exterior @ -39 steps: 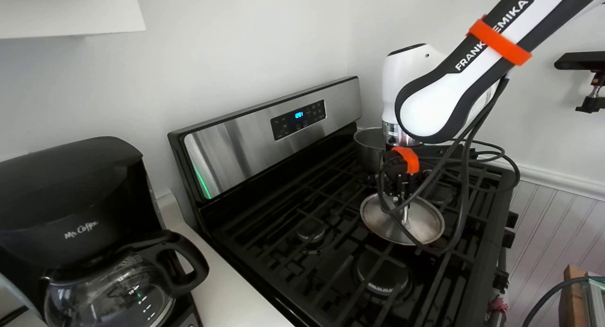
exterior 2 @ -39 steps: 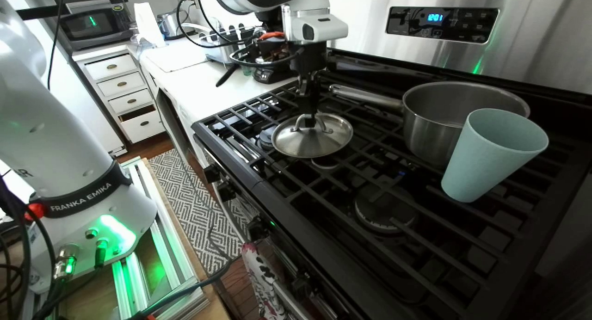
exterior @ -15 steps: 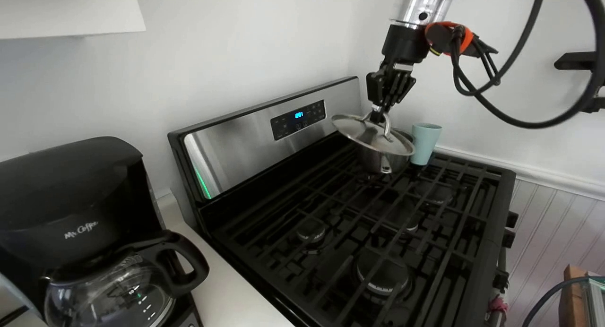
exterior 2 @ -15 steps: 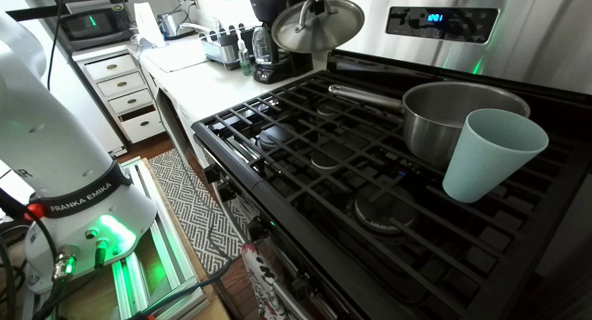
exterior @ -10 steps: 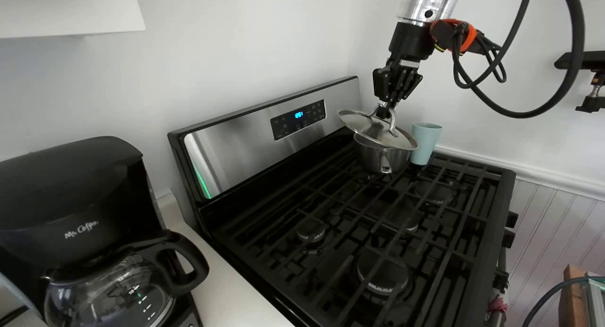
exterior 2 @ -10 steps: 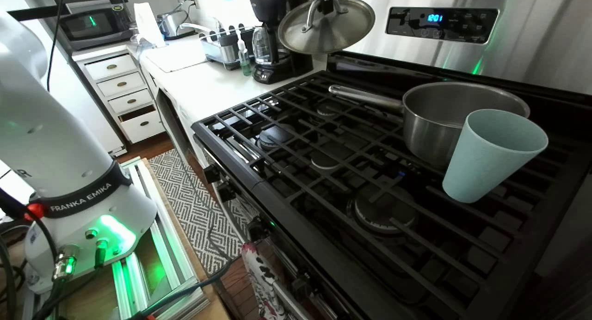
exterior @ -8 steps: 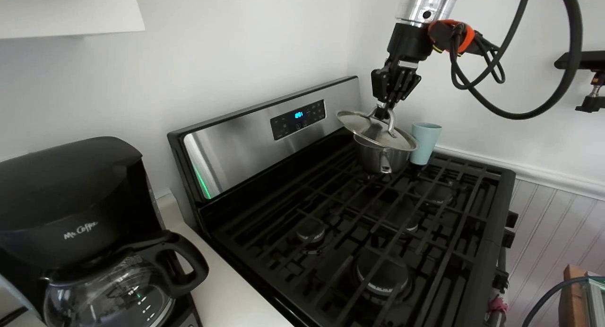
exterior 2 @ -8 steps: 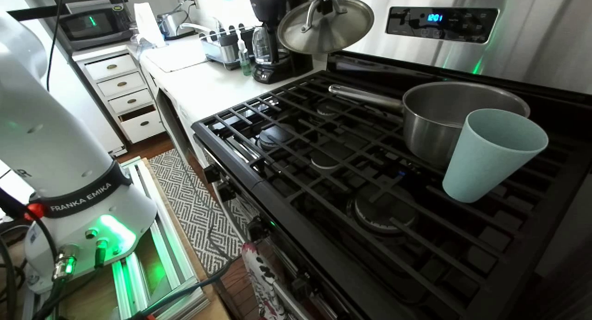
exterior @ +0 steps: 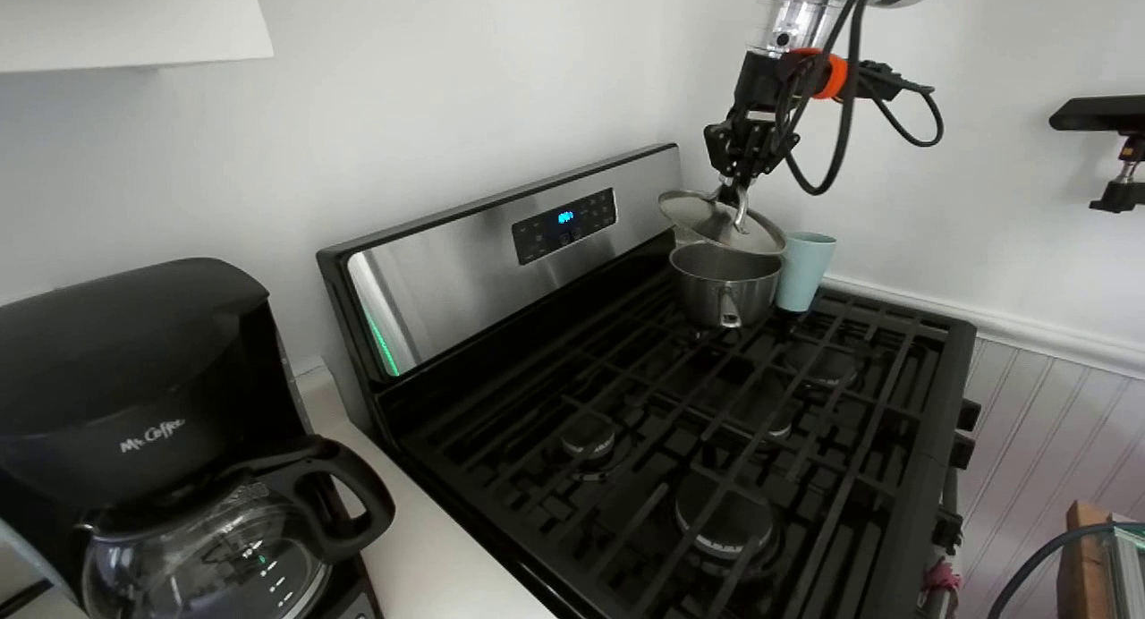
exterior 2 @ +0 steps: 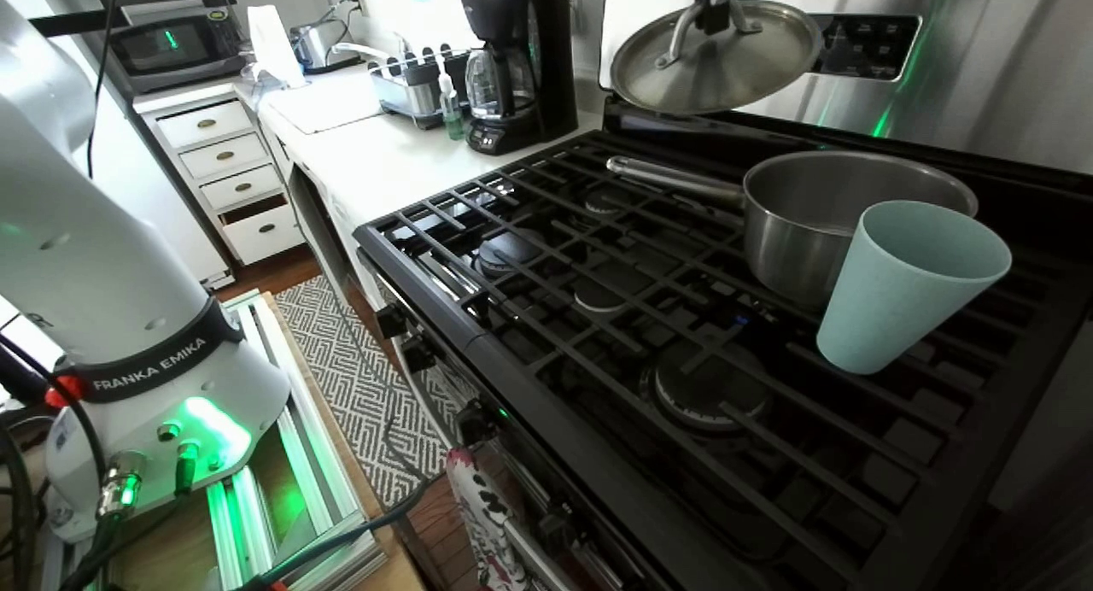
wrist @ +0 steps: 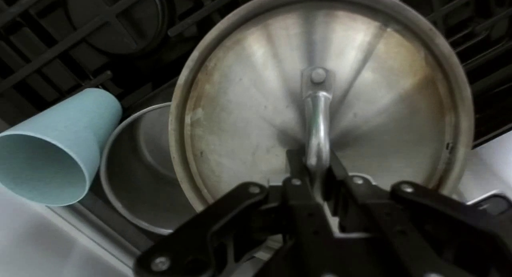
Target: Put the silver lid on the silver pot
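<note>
The silver lid is a shallow steel disc with a raised loop handle. My gripper is shut on that handle, with one finger on each side of it in the wrist view. The lid hangs tilted in the air, above and apart from the silver pot. In an exterior view the lid is up and left of the pot, over its long handle. In the wrist view the lid hides part of the open pot. The gripper is cut by that exterior view's top edge.
A pale blue-green cup stands tilted close against the pot; it also shows in the wrist view. The stove's control panel rises behind. Black grates cover the stovetop. A coffee maker stands on the counter beside it.
The lid has risen from low over the grates and been carried to the pot's area. In the last half second it moved further toward the pot and the wrist turned. Pot and cup stayed put.
</note>
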You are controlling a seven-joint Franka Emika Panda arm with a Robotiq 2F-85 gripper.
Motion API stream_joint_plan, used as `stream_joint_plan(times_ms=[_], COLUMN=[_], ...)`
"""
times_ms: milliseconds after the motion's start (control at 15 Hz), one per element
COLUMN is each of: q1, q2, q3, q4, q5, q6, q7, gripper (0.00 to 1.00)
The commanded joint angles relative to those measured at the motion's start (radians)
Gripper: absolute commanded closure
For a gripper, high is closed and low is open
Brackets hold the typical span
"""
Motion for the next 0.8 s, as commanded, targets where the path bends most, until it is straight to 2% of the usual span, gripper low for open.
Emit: stream_joint_plan(times_ms=[0,200,333,733], q1=[-0.019,-0.028,-0.033,-0.057], q2=[0.165,0.242,0.264,0.341], q3=[-0.012,-0.024,-0.040,-0.075], q4=[0.184,0.278,0.300,0.347], q5=[-0.066,-0.035,-0.065,-0.048], q6=[-0.094,-0.149,-0.151,-0.136], q7=[0.102,0.121,0.165,0.250], gripper=[0.96,0.96,0.96,0.96])
